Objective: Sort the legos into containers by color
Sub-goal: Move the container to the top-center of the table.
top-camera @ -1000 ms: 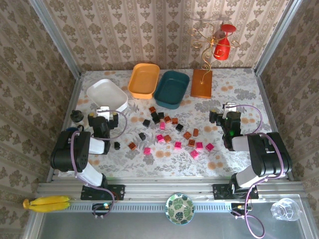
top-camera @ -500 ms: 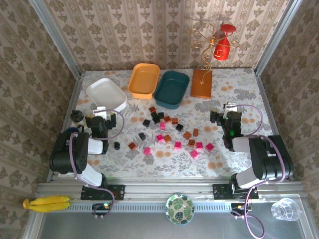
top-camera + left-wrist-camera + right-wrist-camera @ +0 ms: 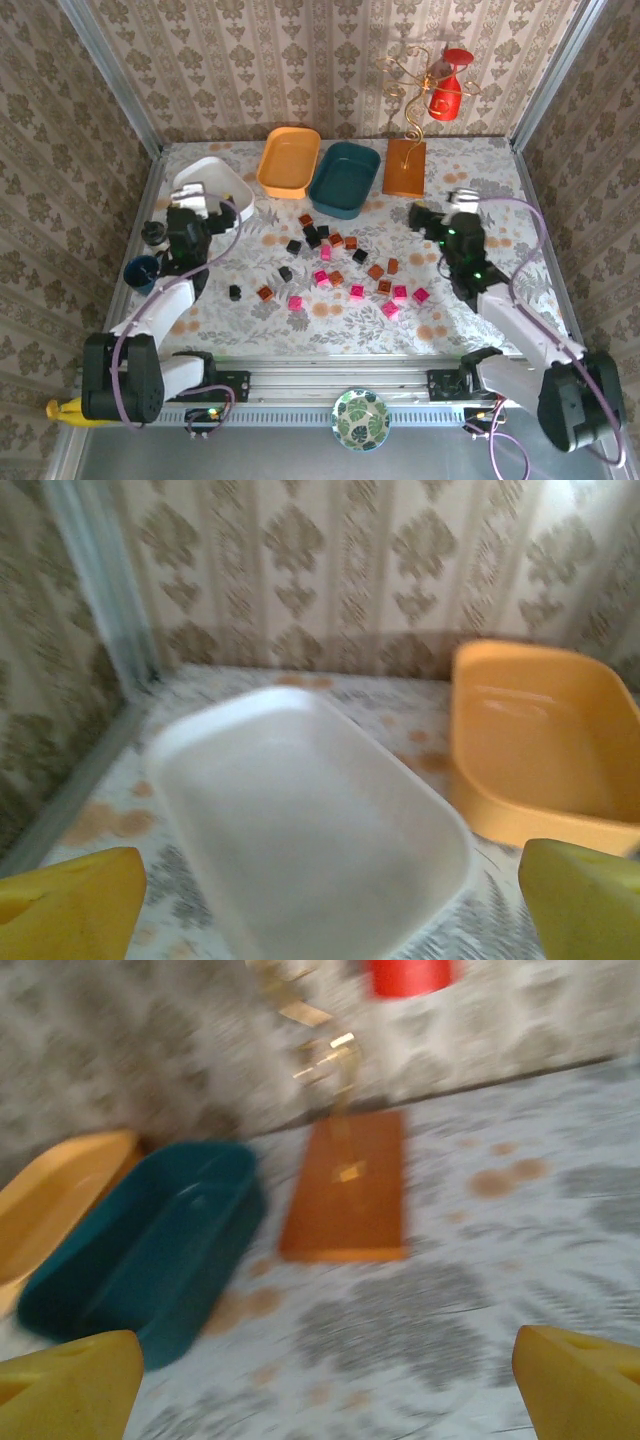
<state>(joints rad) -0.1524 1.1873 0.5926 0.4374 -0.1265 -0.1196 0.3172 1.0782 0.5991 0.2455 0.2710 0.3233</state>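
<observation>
Top external view puts all the tiny cube-like plastic legos [image 3: 340, 265], black, bright pink and orange-brown, loose on the floral table [image 3: 500, 190] near its middle; none lies in a tray, so I judge you are at the opening reach.

Your left end effector [image 3: 203, 195] hangs over the near rim of the shallow white plastic tray [image 3: 225, 172], fingers wide apart and empty. Your right end effector [image 3: 440, 208] is likewise spread and empty, right of the dark teal plastic tray [image 3: 345, 178]; the orange-yellow plastic tray [image 3: 289, 160] sits between the other two.

Start with outliers, not the crowded cluster. The lone black brick [image 3: 234, 292] at the near left suits the left arm, and the pink brick [image 3: 420, 295] at the right edge suits the right. Come down square, straddle one brick only, and close gently, since pieces this small will skid.

Against the earlier frames, both arms have unfolded from a tucked pose. The left end effector has mostly risen by the white tray, uncovering a dark blue mug [image 3: 142, 270]; the right has shifted slightly far and left; the legos have not moved.
</observation>
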